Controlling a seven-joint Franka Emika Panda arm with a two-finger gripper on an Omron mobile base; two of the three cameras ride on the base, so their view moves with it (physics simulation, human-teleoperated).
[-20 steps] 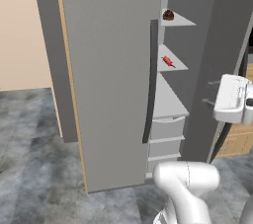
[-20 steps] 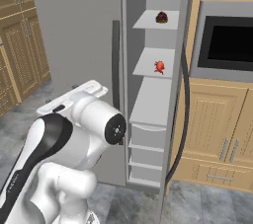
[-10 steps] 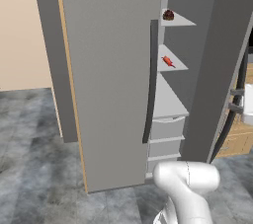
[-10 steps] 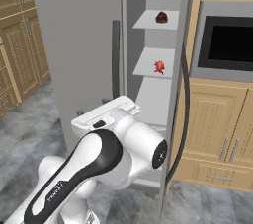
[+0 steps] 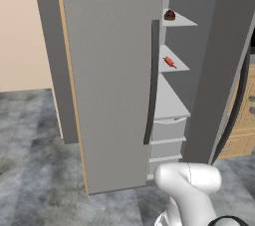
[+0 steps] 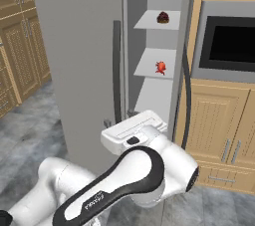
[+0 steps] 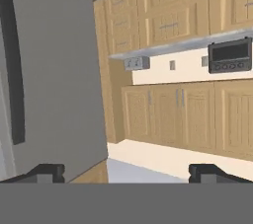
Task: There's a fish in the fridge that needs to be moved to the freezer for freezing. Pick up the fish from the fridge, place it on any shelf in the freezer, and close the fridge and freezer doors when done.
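Fish [image 6: 160,67] (small, red-orange) lies on flat grey freezer shelf [image 6: 149,65].

A dark red-brown lump [image 6: 163,18] sits up high, near the top of the open grey unit. To the right of that unit is a black oven [image 6: 231,44] with a grey frame, set into a wall of light wooden cupboards [image 6: 215,135]. More wooden cupboards [image 6: 17,46] stand far off on the left. The floor [image 5: 35,160] is grey stone with cloudy marks. In the hand view, a small black microwave [image 7: 231,56] sits among wooden cupboards, with a pale wall and ceiling below them, as the view is upside down.
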